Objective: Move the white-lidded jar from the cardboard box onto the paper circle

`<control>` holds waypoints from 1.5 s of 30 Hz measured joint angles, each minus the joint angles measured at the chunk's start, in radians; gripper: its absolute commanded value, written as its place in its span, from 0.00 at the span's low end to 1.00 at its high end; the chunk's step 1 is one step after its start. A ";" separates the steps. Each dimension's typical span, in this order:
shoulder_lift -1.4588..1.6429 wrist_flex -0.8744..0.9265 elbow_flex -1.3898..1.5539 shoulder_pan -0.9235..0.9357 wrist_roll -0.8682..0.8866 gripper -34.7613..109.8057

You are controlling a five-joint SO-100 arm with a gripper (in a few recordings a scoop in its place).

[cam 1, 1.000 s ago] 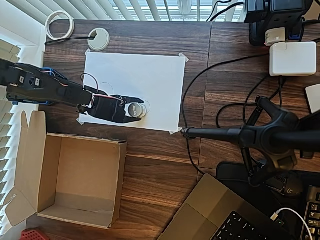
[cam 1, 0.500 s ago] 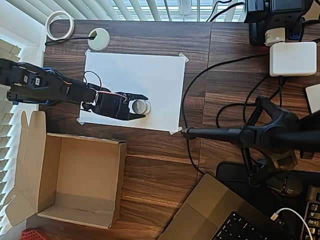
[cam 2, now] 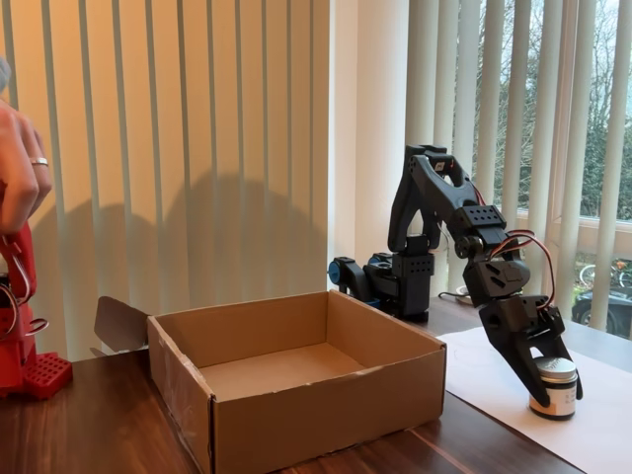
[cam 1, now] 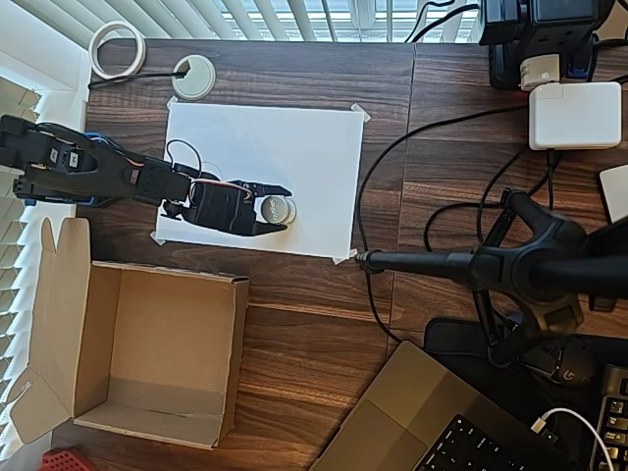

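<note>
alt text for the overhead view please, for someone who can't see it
A black robot arm reaches in from the left across a white paper sheet taped to a dark wooden desk, its gripper closed on a small white-lidded jar standing on the sheet. An empty cardboard box sits open below the sheet, with cables and a laptop to the right.

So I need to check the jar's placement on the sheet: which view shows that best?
The overhead view: the white-lidded jar sits on the white sheet, between the tool's fingers. The fixed view shows its side and lid, but its placement less clearly.
</note>
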 measured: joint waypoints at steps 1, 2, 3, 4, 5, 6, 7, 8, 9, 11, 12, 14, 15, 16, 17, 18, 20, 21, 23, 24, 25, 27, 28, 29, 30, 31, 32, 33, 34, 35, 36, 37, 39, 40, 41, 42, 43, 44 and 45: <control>0.000 0.000 0.000 0.000 -0.003 0.43; 0.000 0.000 0.000 0.000 -0.003 0.44; 0.000 0.000 0.000 0.000 -0.003 0.45; 0.000 0.000 0.000 0.000 -0.003 0.46; 0.000 0.000 0.000 0.000 -0.003 0.47; 0.000 0.000 0.000 0.000 -0.003 0.47; 0.000 0.000 0.000 0.000 -0.003 0.47; 0.000 0.000 0.000 0.000 -0.008 0.47; 0.000 0.000 0.000 0.000 -0.014 0.47; 0.000 0.000 0.000 0.000 -0.020 0.47; 0.000 0.000 0.000 0.000 -0.021 0.47; 0.000 0.000 0.000 0.000 -0.018 0.47; 0.000 0.000 0.000 0.000 -0.006 0.47; 0.002 0.000 0.000 0.000 0.006 0.47; 0.002 -0.009 0.000 0.000 0.021 0.47; 0.011 -0.021 0.000 0.000 0.037 0.47; 0.057 -0.054 0.000 0.000 0.071 0.47; 0.086 -0.080 0.000 0.000 0.094 0.47; 0.147 -0.146 0.000 0.000 0.132 0.47; 0.179 -0.181 0.008 0.000 0.155 0.47; 0.213 -0.218 0.021 0.002 0.178 0.47; 0.287 -0.270 0.064 0.015 0.232 0.47; 0.328 -0.290 0.091 0.021 0.265 0.47; 0.370 -0.304 0.121 0.028 0.305 0.47; 0.416 -0.313 0.155 0.031 0.351 0.47; 0.463 -0.318 0.190 0.031 0.403 0.47; 0.515 -0.324 0.225 0.026 0.460 0.47; 0.566 -0.327 0.268 0.021 0.515 0.47; 0.617 -0.330 0.313 0.014 0.572 0.47; 0.666 -0.330 0.362 0.008 0.629 0.47; 0.715 -0.330 0.413 0.000 0.690 0.47; 0.762 -0.330 0.463 -0.008 0.761 0.47; 0.867 -0.313 0.565 -0.025 0.896 0.46; 0.917 -0.298 0.612 -0.035 0.950 0.45; 0.969 -0.272 0.660 -0.049 0.994 0.45; 1.020 -0.247 0.703 -0.067 1.028 0.44; 1.071 -0.222 0.738 -0.087 1.060 0.42; 1.120 -0.187 0.767 -0.109 1.091 0.39; 1.177 -0.144 0.798 -0.129 1.118 0.38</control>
